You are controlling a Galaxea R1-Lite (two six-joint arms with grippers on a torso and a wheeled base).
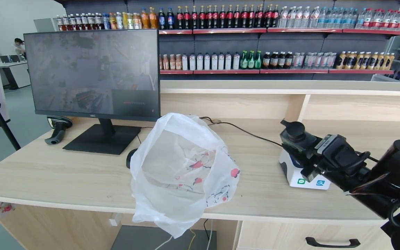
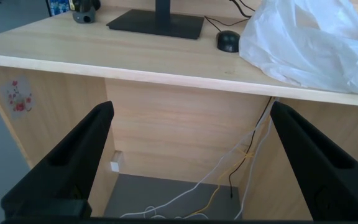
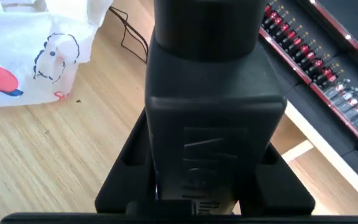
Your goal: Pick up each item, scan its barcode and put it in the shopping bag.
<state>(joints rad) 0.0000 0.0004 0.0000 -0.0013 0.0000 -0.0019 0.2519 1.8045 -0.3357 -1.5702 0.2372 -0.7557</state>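
The black bottle [image 1: 295,137], square-bodied with a round cap, is off the tabletop [image 1: 64,173], clamped between the right jaws. It hangs just over the small white scanner box [image 1: 306,180] that stands on the right-hand part of the tabletop, cap pointing up and to the left. From the right wrist the bottle's [image 3: 213,124] dark body sits squarely between the two fingers [image 3: 126,180], which press on either side of it.

The shopping bag [image 1: 182,166], thin white plastic with red and black prints, stands crumpled in the middle of the tabletop, well apart from the bottle, its lower part sagging over the front edge. A mouse [image 1: 130,158] lies just beside the bag on its left, and beyond that are the monitor [image 1: 92,73] and a handheld scanner [image 1: 57,130].

The left jaws are spread wide with nothing between them, low in front of the tabletop's edge [image 2: 135,70], facing the cables under it.
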